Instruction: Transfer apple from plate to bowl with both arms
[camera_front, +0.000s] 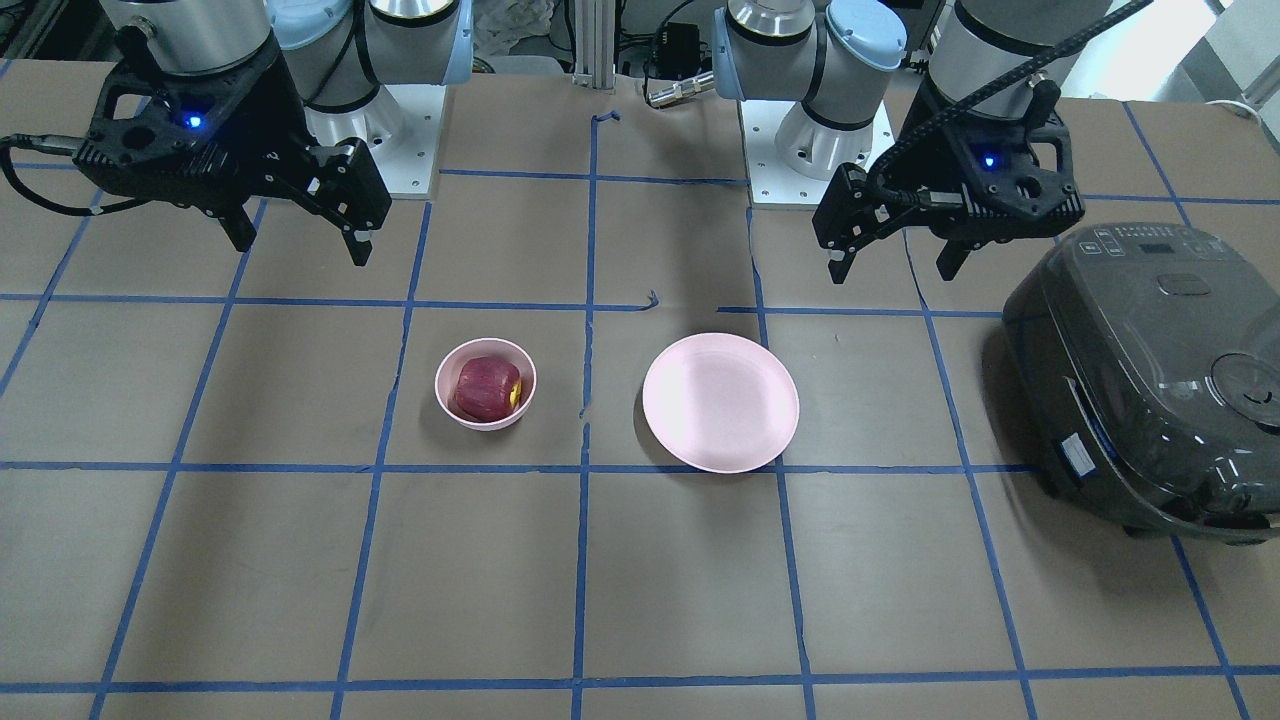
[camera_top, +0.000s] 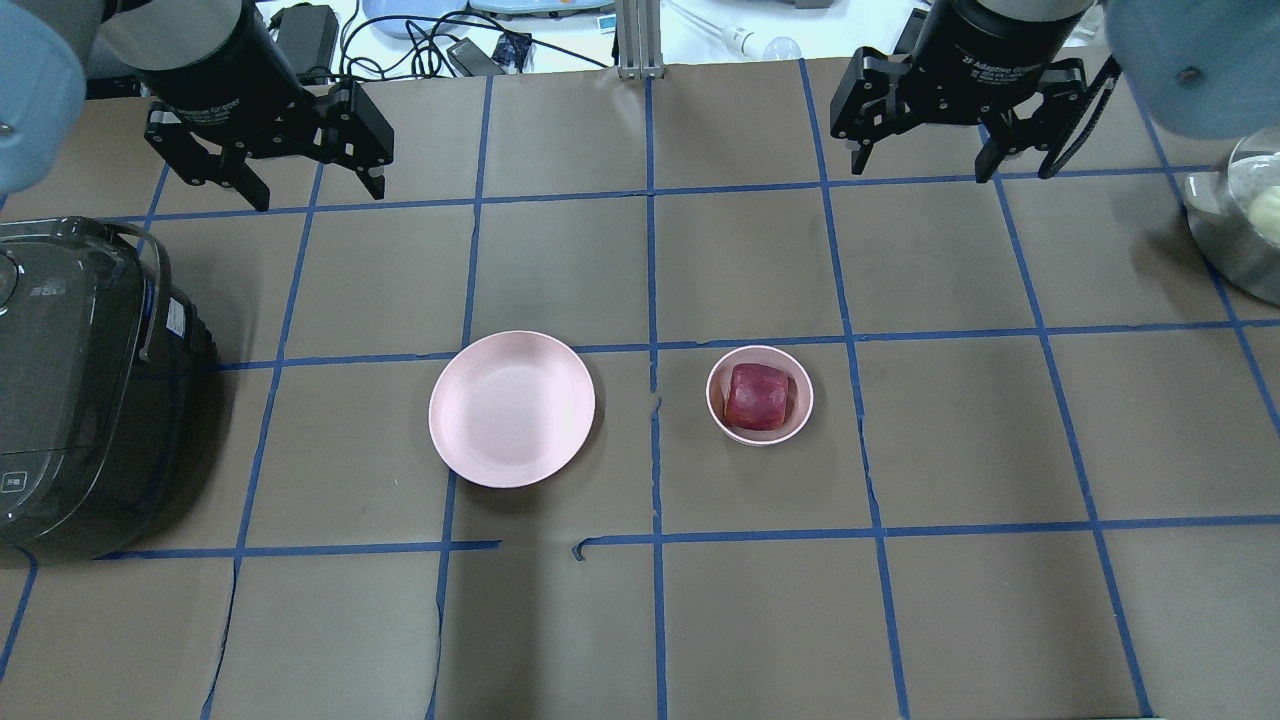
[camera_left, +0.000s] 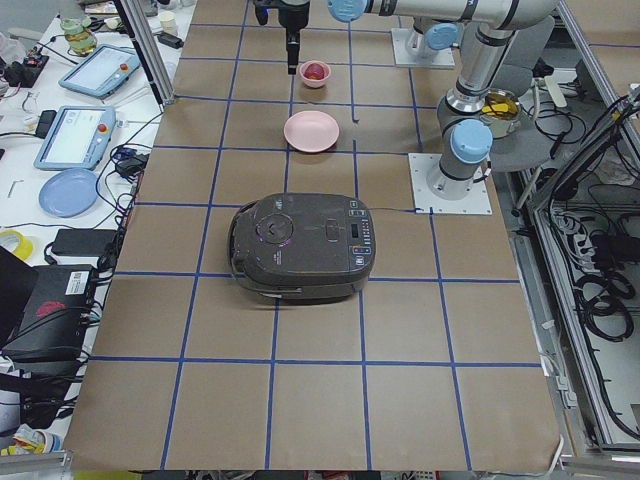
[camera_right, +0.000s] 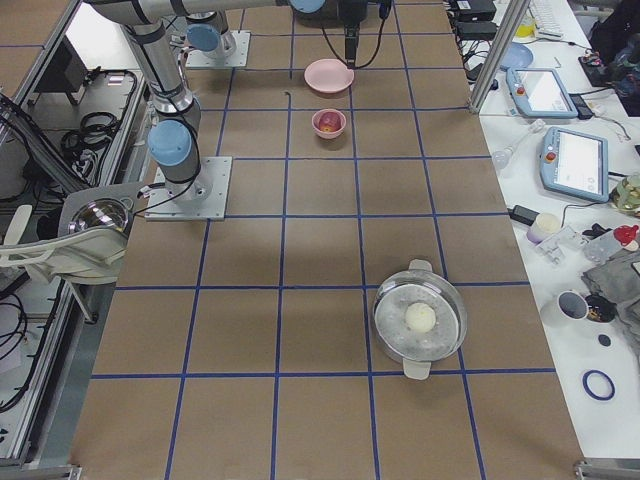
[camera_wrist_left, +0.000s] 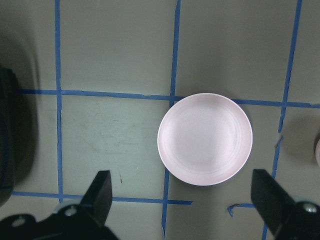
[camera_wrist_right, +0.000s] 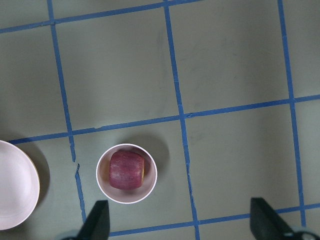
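Note:
The dark red apple (camera_top: 757, 396) lies inside the small deep pink bowl (camera_top: 717, 404), right of the table's middle in the overhead view. It also shows in the front view (camera_front: 486, 388) and the right wrist view (camera_wrist_right: 126, 170). The wide pink plate (camera_top: 511, 408) stands empty to the bowl's left, and fills the middle of the left wrist view (camera_wrist_left: 205, 138). My left gripper (camera_top: 312, 190) hangs open and empty high above the table's far left. My right gripper (camera_top: 925, 165) hangs open and empty high above the far right.
A dark grey rice cooker (camera_top: 70, 385) stands at the table's left edge. A steel pot (camera_top: 1238, 215) with a pale round thing in it stands at the right edge. Blue tape lines grid the brown tabletop.

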